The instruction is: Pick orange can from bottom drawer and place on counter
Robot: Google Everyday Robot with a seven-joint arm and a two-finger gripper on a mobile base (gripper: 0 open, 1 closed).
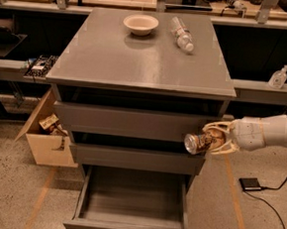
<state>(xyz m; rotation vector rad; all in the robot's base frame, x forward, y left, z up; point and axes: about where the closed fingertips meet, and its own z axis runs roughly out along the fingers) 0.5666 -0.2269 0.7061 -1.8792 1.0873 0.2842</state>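
My gripper (pixel 212 140) reaches in from the right and is shut on the orange can (pixel 199 142), which lies sideways with its silver end toward the left. It hangs in front of the cabinet's right edge, level with the gap just below the top drawer, above the bottom drawer (pixel 132 205). The bottom drawer is pulled open and its dark inside shows nothing in it. The counter (pixel 138 56) lies above, well higher than the can.
A cream bowl (pixel 140 23) and a clear plastic water bottle (pixel 182 33) lie at the back of the counter. An open cardboard box (pixel 46 133) stands on the floor at the left. A small black device (pixel 250 184) with a cable lies on the floor at the right.
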